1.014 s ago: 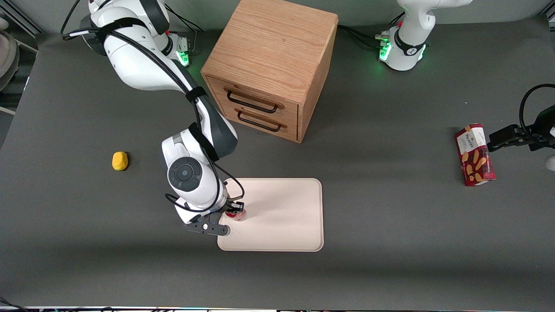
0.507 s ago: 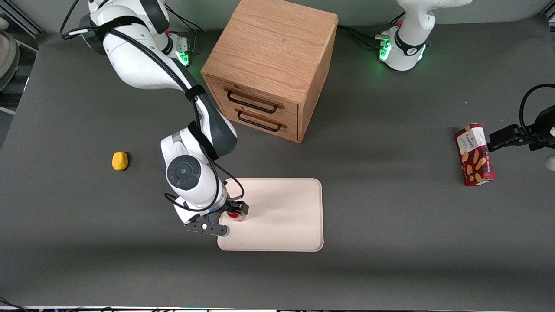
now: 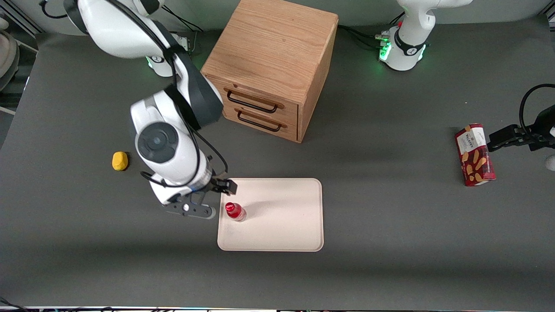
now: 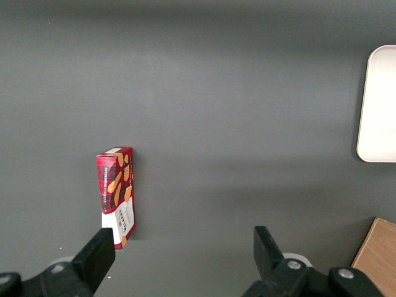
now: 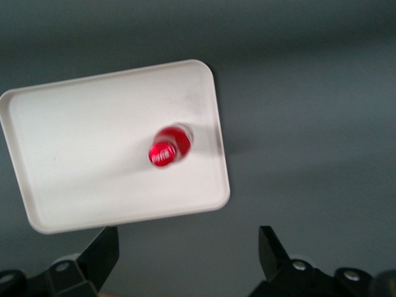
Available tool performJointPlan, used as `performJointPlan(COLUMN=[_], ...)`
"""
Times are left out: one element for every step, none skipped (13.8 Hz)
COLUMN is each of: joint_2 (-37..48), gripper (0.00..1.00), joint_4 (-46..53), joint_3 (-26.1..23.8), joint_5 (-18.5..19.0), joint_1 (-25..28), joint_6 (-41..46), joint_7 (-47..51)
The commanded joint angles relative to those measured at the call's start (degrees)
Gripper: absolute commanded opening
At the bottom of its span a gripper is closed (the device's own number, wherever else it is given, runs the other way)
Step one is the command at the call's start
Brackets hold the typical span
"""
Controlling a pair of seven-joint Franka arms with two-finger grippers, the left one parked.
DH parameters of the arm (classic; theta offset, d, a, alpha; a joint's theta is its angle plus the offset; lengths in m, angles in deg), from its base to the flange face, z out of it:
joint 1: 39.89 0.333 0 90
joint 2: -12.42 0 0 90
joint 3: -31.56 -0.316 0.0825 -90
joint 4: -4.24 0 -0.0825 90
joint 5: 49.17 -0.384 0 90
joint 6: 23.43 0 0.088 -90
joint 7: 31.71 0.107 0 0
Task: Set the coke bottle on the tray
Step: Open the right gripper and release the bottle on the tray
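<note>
Below the claw (image 3: 208, 197) and a bit nearer the front camera, the bottle (image 3: 235, 212) stands upright on the tray (image 3: 286, 225), long axis vertical. Claw's wide open, holding nothing, well clear above it, so looks pretty much placed to me.

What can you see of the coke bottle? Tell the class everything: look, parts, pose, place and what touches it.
The bottle is small and slim, with a red cap, a red label and a clear, plastic-looking base. It stands upright on the cream tray, near the tray's edge at the working arm's end, well inside the rim. Only the tray touches it. The pincer is open, raised above the table beside that edge, apart from the bottle. From the wrist view the cap faces the camera.
</note>
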Motion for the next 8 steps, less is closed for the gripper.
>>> performJointPlan(joint_2=[6.4,8.1,9.6,11.0,12.7,14.0,15.9,18.8], gripper=[1.00,1.00,1.00,1.00,1.00,1.00,1.00,1.00], joint_4=[-1.5,-1.5,-1.6,-1.6,-1.7,-1.8,-2.9,-5.7], joint_3=[-0.4,-0.6,-0.6,-0.6,-0.6,-1.3,-2.7,-4.1], joint_5=[0.4,0.4,0.4,0.4,0.3,0.2,0.2,0.2], joint_1=[0.1,0.1,-0.1,-0.3,-0.8,-2.1,-4.5,-7.4], joint_6=[7.4,9.8,12.0,14.0,15.8,17.8,19.6,20.0], joint_7=[1.4,1.3,1.0,0.6,0.5,-0.2,-1.8,-4.6])
